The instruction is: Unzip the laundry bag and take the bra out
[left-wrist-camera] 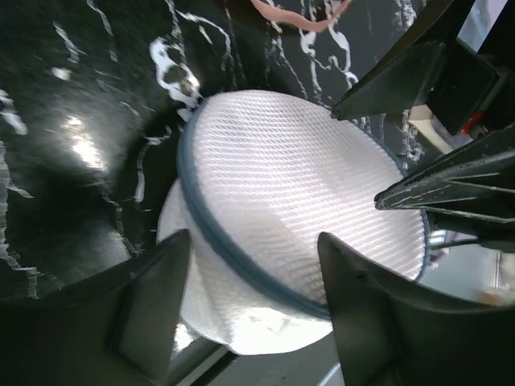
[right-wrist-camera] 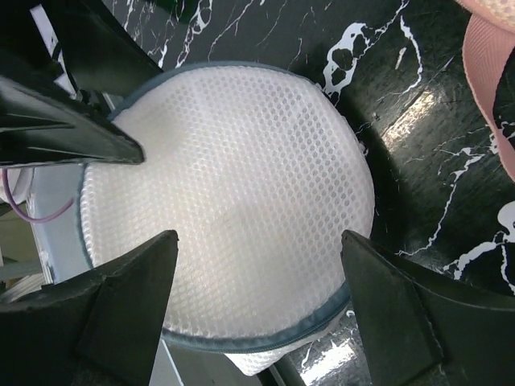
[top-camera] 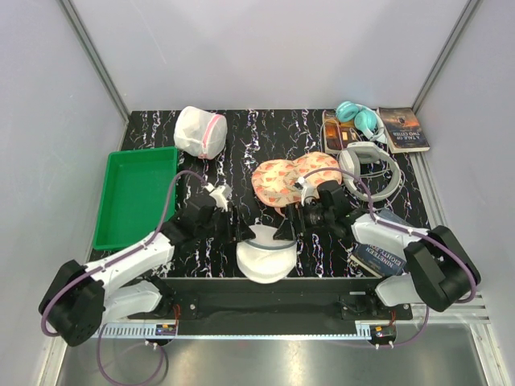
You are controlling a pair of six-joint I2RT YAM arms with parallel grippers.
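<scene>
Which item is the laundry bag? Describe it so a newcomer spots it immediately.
On the black marbled table, look at the near edge between the left gripper and right gripper. The laundry bag is the round white mesh dome there. Its grey-blue zip band sets it apart from the pink-trimmed mesh pouch farther back.

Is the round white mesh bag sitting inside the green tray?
No, the laundry bag lies at the near edge of the table, well to the right of the green tray.
</scene>
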